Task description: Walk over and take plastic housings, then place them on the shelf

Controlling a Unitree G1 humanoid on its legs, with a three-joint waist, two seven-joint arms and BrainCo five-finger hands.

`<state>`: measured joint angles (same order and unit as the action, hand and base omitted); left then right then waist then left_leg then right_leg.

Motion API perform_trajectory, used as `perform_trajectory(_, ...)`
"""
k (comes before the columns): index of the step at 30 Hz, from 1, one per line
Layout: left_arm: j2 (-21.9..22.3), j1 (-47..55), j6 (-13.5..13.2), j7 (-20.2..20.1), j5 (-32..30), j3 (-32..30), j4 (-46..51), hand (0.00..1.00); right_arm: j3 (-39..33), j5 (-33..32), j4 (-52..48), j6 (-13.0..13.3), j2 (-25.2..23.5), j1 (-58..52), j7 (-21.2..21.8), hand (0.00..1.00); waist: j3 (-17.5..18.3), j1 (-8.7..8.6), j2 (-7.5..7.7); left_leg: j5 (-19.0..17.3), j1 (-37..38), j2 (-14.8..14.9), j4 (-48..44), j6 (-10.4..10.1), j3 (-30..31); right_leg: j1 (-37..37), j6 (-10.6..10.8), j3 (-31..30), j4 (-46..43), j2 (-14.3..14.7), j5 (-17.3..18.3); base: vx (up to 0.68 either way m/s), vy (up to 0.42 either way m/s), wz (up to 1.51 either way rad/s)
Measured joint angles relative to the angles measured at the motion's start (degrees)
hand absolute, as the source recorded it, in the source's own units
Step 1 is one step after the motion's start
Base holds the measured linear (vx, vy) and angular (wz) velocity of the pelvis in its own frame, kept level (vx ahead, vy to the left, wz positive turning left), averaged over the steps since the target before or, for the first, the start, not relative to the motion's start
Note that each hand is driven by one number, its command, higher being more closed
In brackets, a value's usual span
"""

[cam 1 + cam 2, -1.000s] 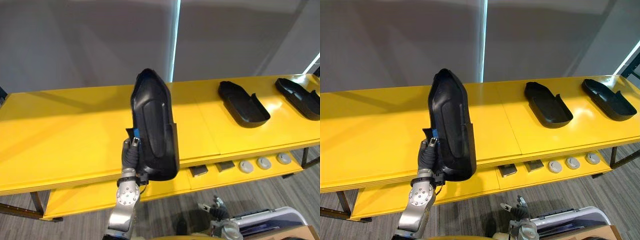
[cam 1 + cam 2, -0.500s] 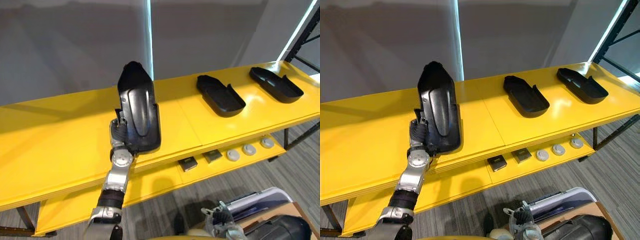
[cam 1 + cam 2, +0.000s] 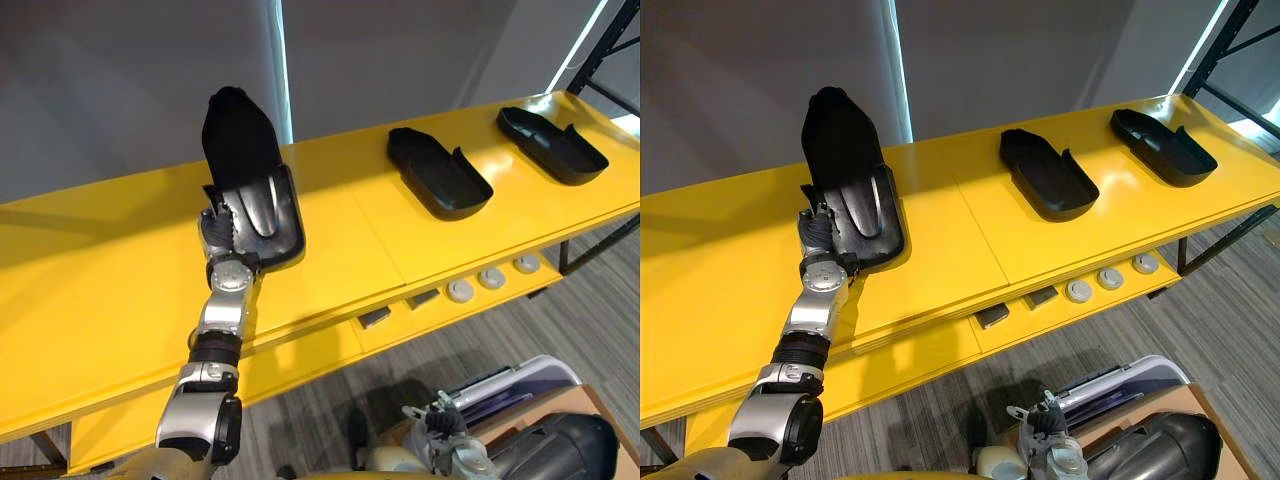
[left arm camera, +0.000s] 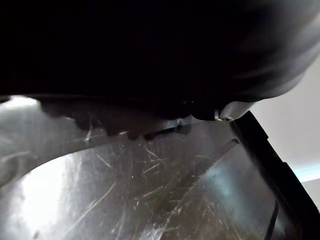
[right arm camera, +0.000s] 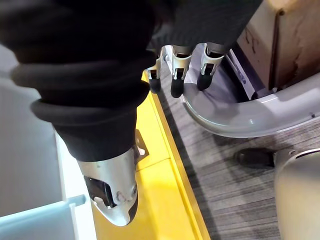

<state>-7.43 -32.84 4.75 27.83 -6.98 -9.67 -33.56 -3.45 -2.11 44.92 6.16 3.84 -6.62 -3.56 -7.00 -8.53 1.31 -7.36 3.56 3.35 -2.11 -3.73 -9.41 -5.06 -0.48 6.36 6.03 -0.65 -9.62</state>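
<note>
Right now the black plastic housing [image 3: 247, 178] stands tilted nearly upright at the upper left-centre of the eye views, its narrow end up against the grey wall and its broad end low over the yellow shelf [image 3: 100, 280]. I can't tell whether that low end touches the board. My left hand [image 3: 222, 232] is clamped on the housing's lower left rim, fingers curled over the edge; in my left wrist view its scratched, glossy inner face [image 4: 150, 190] sits right against the hand.

Further right along the same top board lie a second housing [image 3: 438, 173] and, near the frame's right edge, a third housing [image 3: 553, 145], both flat with the hollow side up and well apart from mine. Below, on the lower board [image 3: 300, 352], sit two dark blocks [image 3: 375, 317] and a row of round discs [image 3: 491, 280].

My right hand [image 5: 179, 75] hangs at the lower right of the eye views, fingers straight and relaxed, holding nothing, over grey floor [image 5: 225, 145].
</note>
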Motion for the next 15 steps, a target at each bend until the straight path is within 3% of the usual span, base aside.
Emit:
perform_trajectory(2,0.1,-0.7,0.0,0.0,0.3,0.0,-0.2,1.0,0.0,0.0,-0.5,0.0,0.0,-0.1,0.0,0.0,0.0,0.01,0.01,0.0,-0.1,-0.1,0.0,0.0,0.0,-0.1,0.1,0.0,0.0,-0.1,-0.1,-0.02,0.044,0.0)
perform_trajectory(3,0.1,-1.4,0.0,0.0,0.3,0.0,-1.1,0.0,0.0,0.0,-0.5,0.0,0.0,-0.1,0.0,0.0,-0.1,0.0,0.02,0.1,-0.1,-0.3,0.0,0.1,0.0,-0.1,0.2,0.0,0.0,-0.3,-0.1,-0.02,0.037,0.01)
perform_trajectory(15,1.2,-2.5,0.0,0.1,-0.2,0.1,-1.4,0.0,0.0,0.0,-0.9,0.0,0.0,0.1,-0.1,0.0,-1.3,-0.05,0.0,0.3,0.3,-0.5,0.1,0.4,0.1,0.3,0.4,0.0,0.0,-0.5,-0.3,-0.01,0.016,0.01)
